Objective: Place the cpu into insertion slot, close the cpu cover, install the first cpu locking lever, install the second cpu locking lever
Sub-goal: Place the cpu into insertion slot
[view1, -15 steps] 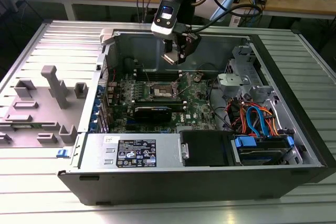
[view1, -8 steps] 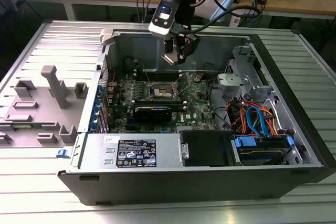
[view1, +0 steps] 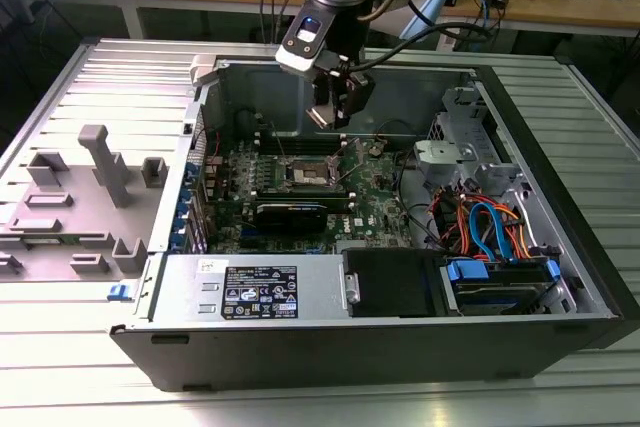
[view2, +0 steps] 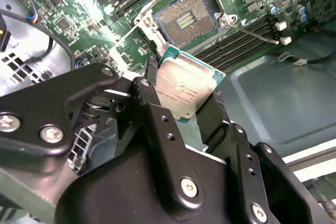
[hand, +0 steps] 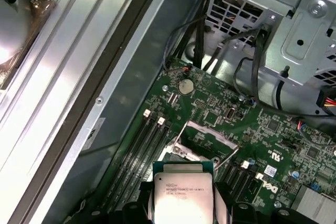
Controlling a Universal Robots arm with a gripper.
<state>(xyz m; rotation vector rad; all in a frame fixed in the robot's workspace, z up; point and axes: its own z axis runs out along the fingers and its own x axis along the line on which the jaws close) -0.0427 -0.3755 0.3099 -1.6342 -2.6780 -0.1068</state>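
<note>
Second wrist view: jaws clamp the cpu [view2: 184,90] by opposite edges near the open socket [view2: 185,22]. Best to square its corners and lower it flat, without sliding.

Silver-topped cpu [view2: 184,90], tilted, aloft near bare insertion slot [view2: 184,20]

Silver-grey cpu [view2: 181,90], green motherboard [hand: 210,114]

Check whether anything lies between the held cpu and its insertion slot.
Nothing visible does. The gripper holds the cpu by its edges, and in the second wrist view the insertion slot beyond it lies bare and uncovered.
</note>
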